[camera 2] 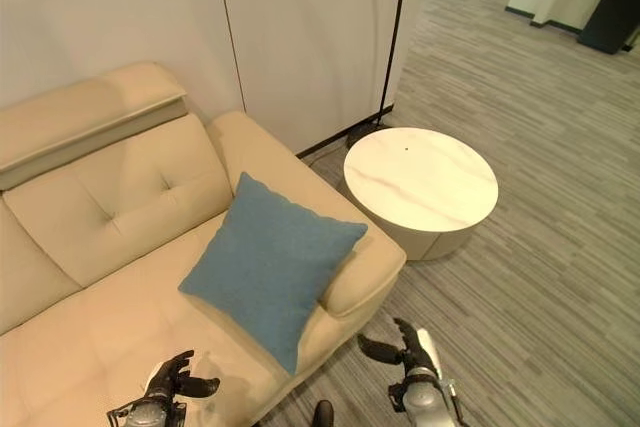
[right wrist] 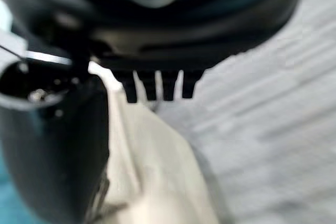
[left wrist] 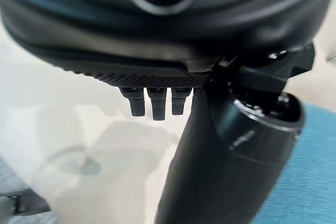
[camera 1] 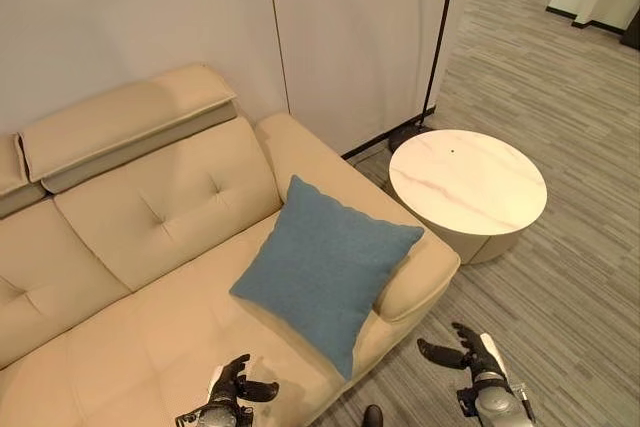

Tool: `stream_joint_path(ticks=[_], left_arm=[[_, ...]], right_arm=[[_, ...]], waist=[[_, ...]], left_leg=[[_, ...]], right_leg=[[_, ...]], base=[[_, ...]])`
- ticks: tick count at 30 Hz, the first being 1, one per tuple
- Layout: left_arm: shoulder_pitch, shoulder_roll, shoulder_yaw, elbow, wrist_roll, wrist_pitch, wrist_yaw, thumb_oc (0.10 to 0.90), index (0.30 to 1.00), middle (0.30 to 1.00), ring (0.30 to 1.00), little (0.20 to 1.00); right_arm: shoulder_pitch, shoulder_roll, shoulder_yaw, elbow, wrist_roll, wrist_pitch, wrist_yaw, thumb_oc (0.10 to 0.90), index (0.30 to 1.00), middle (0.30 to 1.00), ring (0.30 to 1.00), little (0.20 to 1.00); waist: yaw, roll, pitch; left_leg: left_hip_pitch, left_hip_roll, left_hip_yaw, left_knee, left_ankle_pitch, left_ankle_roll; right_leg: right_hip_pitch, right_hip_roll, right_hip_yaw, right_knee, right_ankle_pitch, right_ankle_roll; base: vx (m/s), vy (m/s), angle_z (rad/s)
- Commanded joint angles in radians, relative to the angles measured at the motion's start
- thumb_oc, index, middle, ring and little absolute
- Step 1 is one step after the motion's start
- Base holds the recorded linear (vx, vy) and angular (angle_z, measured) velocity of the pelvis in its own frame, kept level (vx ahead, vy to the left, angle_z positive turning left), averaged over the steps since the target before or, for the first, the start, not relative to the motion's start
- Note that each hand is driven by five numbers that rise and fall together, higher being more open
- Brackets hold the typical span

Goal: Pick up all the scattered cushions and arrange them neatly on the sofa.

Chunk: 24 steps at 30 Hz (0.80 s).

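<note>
A square blue fabric cushion (camera 1: 325, 269) is leaning tilted against the padded armrest at the end of the beige leather sofa (camera 1: 150, 237), its lower corner hanging over the seat's front edge. The left hand (camera 1: 232, 390) is hovering over the seat just beside the cushion, fingers relaxed, grasping nothing. The right hand (camera 1: 478, 357) is hanging above the grey striped carpet (camera 1: 580, 277), fingers spread and empty. A round white marble-topped side table (camera 1: 467, 182) is standing near the armrest, bearing no readable writing.
</note>
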State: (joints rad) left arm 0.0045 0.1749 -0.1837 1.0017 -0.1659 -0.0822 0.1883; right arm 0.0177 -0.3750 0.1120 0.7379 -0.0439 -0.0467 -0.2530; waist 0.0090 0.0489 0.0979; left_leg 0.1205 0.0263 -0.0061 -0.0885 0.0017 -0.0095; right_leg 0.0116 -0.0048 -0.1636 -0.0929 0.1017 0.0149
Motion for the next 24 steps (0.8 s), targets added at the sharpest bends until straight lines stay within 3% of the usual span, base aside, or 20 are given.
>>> stream_joint_path(ticks=[1, 5, 12, 18, 21, 22, 24], left_arm=[[-0.036, 0.034, 0.016, -0.021, -0.007, -0.055, 0.032, 0.8, 0.9, 0.9, 0.9, 0.9], [-0.016, 0.046, 0.008, -0.129, 0.005, -0.06, 0.025, 0.8, 0.9, 0.9, 0.9, 0.9], [0.008, 0.054, -0.019, -0.184, 0.0, -0.062, 0.012, 0.8, 0.9, 0.9, 0.9, 0.9], [0.02, 0.059, -0.04, -0.208, -0.027, -0.062, -0.001, 0.8, 0.9, 0.9, 0.9, 0.9], [0.008, 0.064, -0.053, -0.232, -0.067, -0.066, 0.002, 0.8, 0.9, 0.9, 0.9, 0.9], [-0.015, 0.067, -0.062, -0.245, -0.101, -0.072, 0.012, 0.8, 0.9, 0.9, 0.9, 0.9], [-0.029, 0.067, -0.068, -0.245, -0.111, -0.073, 0.013, 0.8, 0.9, 0.9, 0.9, 0.9]], right_arm=[[-0.004, -0.056, -0.047, -0.099, -0.053, -0.065, -0.061, 0.8, 0.9, 0.9, 0.9, 0.9], [-0.023, -0.19, -0.124, -0.314, -0.127, -0.076, -0.087, 0.8, 0.9, 0.9, 0.9, 0.9], [-0.152, -0.353, -0.16, -0.441, -0.124, -0.085, -0.11, 0.8, 0.9, 0.9, 0.9, 0.9], [-0.278, -0.362, -0.127, -0.43, 0.002, -0.114, -0.099, 0.8, 0.9, 0.9, 0.9, 0.9], [-0.391, -0.369, -0.071, -0.339, 0.098, -0.12, -0.087, 0.8, 0.9, 0.9, 0.9, 0.9], [-0.467, -0.359, -0.033, -0.28, 0.157, -0.121, -0.086, 0.8, 0.9, 0.9, 0.9, 0.9], [-0.506, -0.36, -0.009, -0.242, 0.172, -0.119, -0.083, 0.8, 0.9, 0.9, 0.9, 0.9]], waist=[[-0.017, -0.063, -0.039], [-0.017, -0.07, -0.041], [0.007, -0.095, -0.04], [0.044, -0.134, -0.034], [0.082, -0.171, -0.012], [0.106, -0.196, 0.006], [0.116, -0.207, 0.012]], left_leg=[[-0.024, -0.064, 0.038, 0.023, -0.088, 0.001], [-0.014, -0.058, 0.033, 0.015, -0.088, -0.004], [-0.022, -0.051, 0.016, 0.01, -0.083, -0.016], [-0.036, -0.047, -0.008, 0.009, -0.078, -0.023], [-0.065, -0.044, -0.031, 0.015, -0.065, -0.03], [-0.096, -0.042, -0.051, 0.021, -0.054, -0.034], [-0.107, -0.04, -0.06, 0.021, -0.049, -0.036]], right_leg=[[0.045, -0.063, -0.014, 0.069, -0.137, 0.112], [0.058, -0.058, -0.019, 0.054, -0.136, 0.111], [0.057, -0.054, -0.045, 0.046, -0.135, 0.113], [0.052, -0.048, -0.069, 0.04, -0.135, 0.109], [0.034, -0.048, -0.098, 0.043, -0.134, 0.106], [0.014, -0.048, -0.12, 0.045, -0.13, 0.104], [0.007, -0.049, -0.133, 0.044, -0.129, 0.103]], base=[[0.0, 0.0, 0.0], [0.01, -0.001, 0.04], [0.0, -0.006, 0.03], [-0.02, -0.034, 0.15], [-0.09, -0.079, 0.18], [-0.15, -0.116, 0.35], [-0.09, -0.083, 0.39]])
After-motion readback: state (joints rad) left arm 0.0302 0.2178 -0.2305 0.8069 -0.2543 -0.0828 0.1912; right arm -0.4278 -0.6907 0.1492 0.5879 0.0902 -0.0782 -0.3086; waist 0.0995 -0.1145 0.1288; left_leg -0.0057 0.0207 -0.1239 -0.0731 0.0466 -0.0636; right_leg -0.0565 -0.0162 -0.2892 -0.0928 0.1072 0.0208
